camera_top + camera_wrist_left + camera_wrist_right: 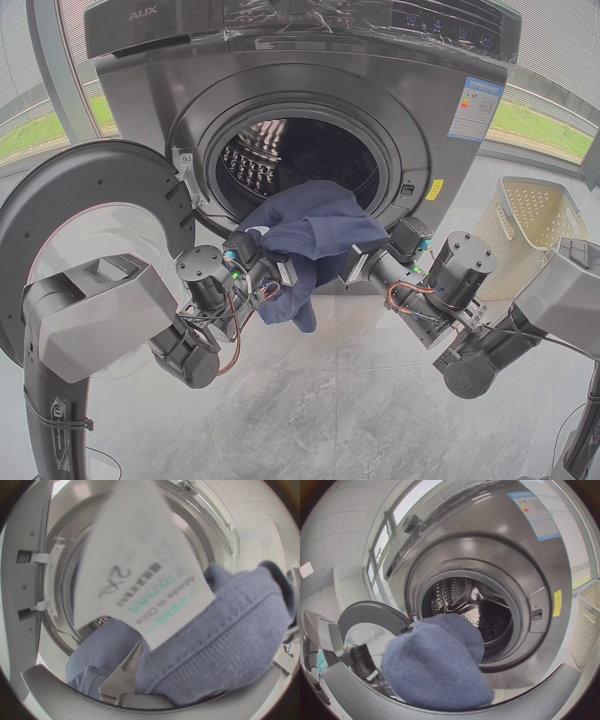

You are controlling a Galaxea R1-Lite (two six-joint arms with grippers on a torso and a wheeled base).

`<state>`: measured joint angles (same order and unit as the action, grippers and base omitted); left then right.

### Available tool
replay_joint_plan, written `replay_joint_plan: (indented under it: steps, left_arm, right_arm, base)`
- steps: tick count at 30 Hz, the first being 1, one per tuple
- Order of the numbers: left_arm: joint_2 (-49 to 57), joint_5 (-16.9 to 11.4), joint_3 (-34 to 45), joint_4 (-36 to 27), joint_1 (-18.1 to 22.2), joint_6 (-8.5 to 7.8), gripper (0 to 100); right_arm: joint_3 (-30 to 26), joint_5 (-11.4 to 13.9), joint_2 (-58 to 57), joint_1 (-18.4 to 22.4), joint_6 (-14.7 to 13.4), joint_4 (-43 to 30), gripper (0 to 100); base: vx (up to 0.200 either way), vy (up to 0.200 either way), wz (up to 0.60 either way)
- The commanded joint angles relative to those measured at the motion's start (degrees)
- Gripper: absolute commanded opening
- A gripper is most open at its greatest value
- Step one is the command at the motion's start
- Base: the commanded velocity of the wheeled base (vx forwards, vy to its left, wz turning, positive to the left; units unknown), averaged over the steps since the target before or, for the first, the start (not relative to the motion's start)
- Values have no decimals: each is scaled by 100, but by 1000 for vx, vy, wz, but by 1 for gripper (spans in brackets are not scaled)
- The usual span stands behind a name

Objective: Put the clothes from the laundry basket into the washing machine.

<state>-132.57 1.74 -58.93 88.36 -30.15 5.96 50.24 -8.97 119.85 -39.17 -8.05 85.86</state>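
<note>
Sweatshirt (315, 225), dark blue knit, bridges left gripper (289, 267), right gripper (350, 262) at grey washing machine (387, 106) mouth for push-in; grips: both closed on it.

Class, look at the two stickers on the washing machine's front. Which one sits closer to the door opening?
The small yellow sticker, just right of the door opening; the bigger blue-bordered label sits higher, near the top corner.

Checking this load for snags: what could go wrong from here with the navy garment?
1. The navy garment has an end hanging below the drum opening; pushed in, it could catch on the rim or stay outside.
2. It drapes over the left gripper and right gripper, so it may drag back out with them.
</note>
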Motion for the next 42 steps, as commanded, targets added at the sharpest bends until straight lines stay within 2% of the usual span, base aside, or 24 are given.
replay_joint_plan:
  steps: [1,7,15,20,21,28,31,34,35,38,42]
  left_arm:
    - [575,-7,329,15,-114,19,0]
    - [821,-16,576,24,-272,37,0]
    - [944,-16,646,24,-360,169,0]
    - [953,-25,663,24,-360,169,0]
    - [961,-25,663,24,-360,169,0]
    - [1005,-16,681,32,-334,186,0]
    - [1199,37,883,15,-325,353,0]
    - [1418,107,1156,-20,-360,555,0]
    - [1436,107,1173,-12,-351,564,0]
    - [1726,72,1771,24,-351,599,0]
    - [2130,-42,2588,32,-316,573,0]
  right_arm:
    - [-111,-157,83,234,-57,-16,0]
    - [-93,-228,417,269,-92,1,0]
    - [-76,-228,584,208,-83,80,0]
    - [-84,-210,584,173,-83,80,0]
    - [-102,-210,584,155,-83,80,100]
    - [-207,-166,513,138,-66,80,100]
    - [-647,-52,215,120,14,80,100]
    - [-1324,291,-102,41,128,230,100]
    - [-1350,317,-111,32,137,238,100]
    - [-2246,537,-559,-56,268,256,100]
    - [-2809,827,-884,-38,312,247,100]
  base:
    - [0,0,0]
    - [0,0,0]
    - [0,0,0]
    - [0,0,0]
    - [0,0,0]
    - [0,0,0]
    - [0,0,0]
    - [0,0,0]
    - [0,0,0]
    - [0,0,0]
    - [0,0,0]
